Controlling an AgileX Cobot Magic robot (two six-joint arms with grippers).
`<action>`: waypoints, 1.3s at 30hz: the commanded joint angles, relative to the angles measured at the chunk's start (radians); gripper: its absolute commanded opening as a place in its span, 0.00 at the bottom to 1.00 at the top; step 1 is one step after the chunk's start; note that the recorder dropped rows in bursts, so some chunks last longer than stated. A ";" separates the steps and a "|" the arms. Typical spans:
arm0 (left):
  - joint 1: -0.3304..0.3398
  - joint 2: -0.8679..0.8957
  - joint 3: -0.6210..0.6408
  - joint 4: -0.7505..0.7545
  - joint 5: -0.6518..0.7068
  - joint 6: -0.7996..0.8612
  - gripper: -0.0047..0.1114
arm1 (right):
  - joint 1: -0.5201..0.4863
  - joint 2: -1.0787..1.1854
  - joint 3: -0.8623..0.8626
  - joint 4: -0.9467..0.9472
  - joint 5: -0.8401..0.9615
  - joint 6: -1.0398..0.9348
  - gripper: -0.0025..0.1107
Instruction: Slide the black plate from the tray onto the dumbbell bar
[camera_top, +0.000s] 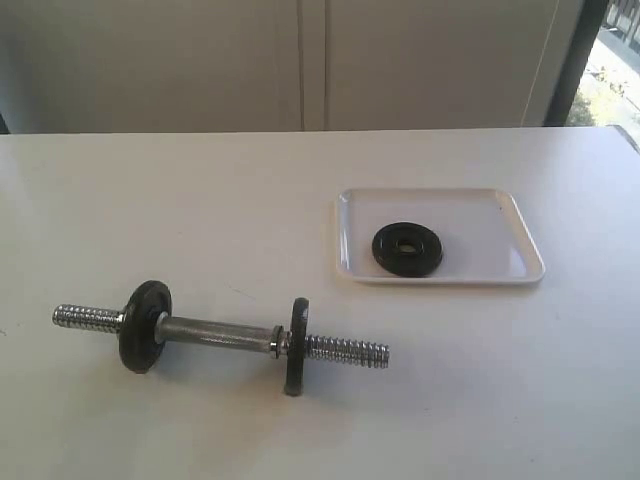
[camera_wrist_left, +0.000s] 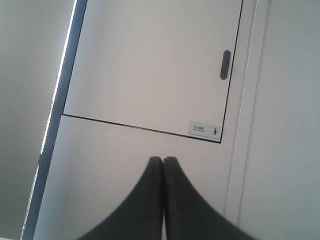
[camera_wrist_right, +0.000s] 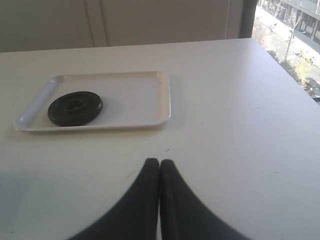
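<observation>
Exterior and right wrist views share the tray (camera_top: 480, 240); left wrist faces a wall (camera_wrist_left: 150, 65).

So the black plate (camera_top: 407, 249) is lying flat in the tray (camera_top: 490, 215), over in its left half, centre hole facing up. The tray's a shallow white rectangle with rounded corners. The dumbbell bar (camera_top: 215, 331) lies well apart from it, front-left. It's shiny chrome with threaded ends sticking out, and two dark discs (camera_top: 145, 326) are standing on edge on it.
</observation>
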 joint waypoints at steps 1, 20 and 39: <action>0.000 0.067 -0.101 0.000 0.026 -0.015 0.04 | 0.000 -0.006 0.007 -0.008 -0.001 -0.010 0.02; -0.063 0.782 -0.648 -0.070 1.242 0.471 0.04 | 0.000 -0.006 0.007 -0.008 -0.001 -0.010 0.02; -0.485 1.454 -1.098 -0.233 1.495 1.014 0.04 | 0.000 -0.006 0.007 -0.008 -0.001 -0.010 0.02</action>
